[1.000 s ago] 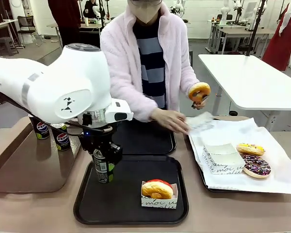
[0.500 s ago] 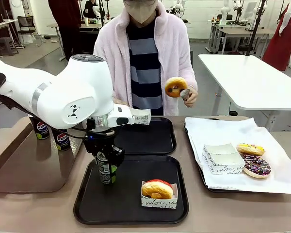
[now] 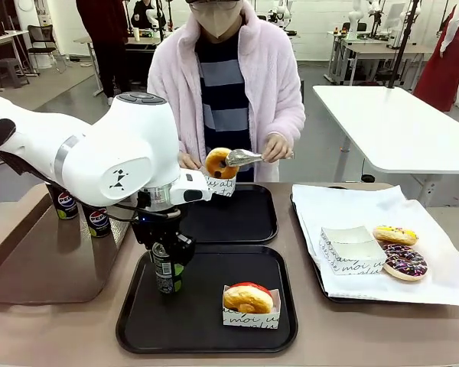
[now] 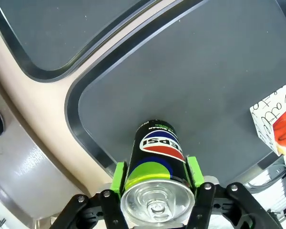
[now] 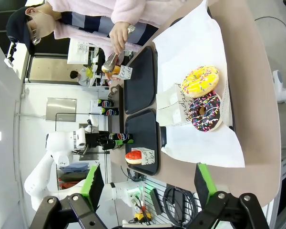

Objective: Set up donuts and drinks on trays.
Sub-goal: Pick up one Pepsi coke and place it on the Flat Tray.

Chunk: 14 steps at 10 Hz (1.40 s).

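A can [image 3: 165,267] and a red donut [image 3: 248,297] at the near tray [image 3: 206,321].
Left fingers [image 4: 118,175] pinch the can at the tray's left side; right fingers [image 5: 202,183] are spread wide. Farther off, a person's tongs [image 3: 243,157] hold a plain donut [image 3: 216,163] by the far tray [image 3: 237,222].

Near tray [image 3: 206,310] bears red-iced donut [image 3: 248,297], upright can [image 3: 164,269] at left edge.

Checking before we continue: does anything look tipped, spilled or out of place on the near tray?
Nothing stands out. The left gripper holds the can upright at the near tray's left side, and the red-iced donut sits squarely in its paper holder. No spill shows.
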Available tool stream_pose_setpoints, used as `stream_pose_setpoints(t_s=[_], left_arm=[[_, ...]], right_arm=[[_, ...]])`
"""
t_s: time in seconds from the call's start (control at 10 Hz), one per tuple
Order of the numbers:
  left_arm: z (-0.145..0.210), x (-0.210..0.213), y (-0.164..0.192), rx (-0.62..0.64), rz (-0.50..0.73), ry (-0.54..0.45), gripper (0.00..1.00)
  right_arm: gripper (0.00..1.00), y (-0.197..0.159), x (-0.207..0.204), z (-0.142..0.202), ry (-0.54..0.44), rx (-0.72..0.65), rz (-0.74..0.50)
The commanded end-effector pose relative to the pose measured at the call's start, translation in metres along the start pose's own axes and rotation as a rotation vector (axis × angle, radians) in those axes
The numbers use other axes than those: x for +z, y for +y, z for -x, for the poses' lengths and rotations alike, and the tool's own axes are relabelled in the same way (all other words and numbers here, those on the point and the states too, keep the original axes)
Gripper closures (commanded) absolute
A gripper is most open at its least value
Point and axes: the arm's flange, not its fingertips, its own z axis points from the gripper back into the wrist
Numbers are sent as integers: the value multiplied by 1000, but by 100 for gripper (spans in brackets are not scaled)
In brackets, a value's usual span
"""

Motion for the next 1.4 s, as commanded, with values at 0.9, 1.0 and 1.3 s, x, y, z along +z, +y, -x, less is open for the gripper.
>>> stream_pose_setpoints(t_s=[0.9, 1.0, 1.3], left_arm=[[41, 95, 8, -3, 7, 19, 0], [62, 116, 14, -8, 15, 13, 0], [121, 161, 73, 11, 52, -20, 0]], right_arm=[[0, -1, 0, -2, -10, 16, -21], [0, -1, 0, -2, -10, 16, -21], [0, -1, 0, -2, -10, 16, -21]])
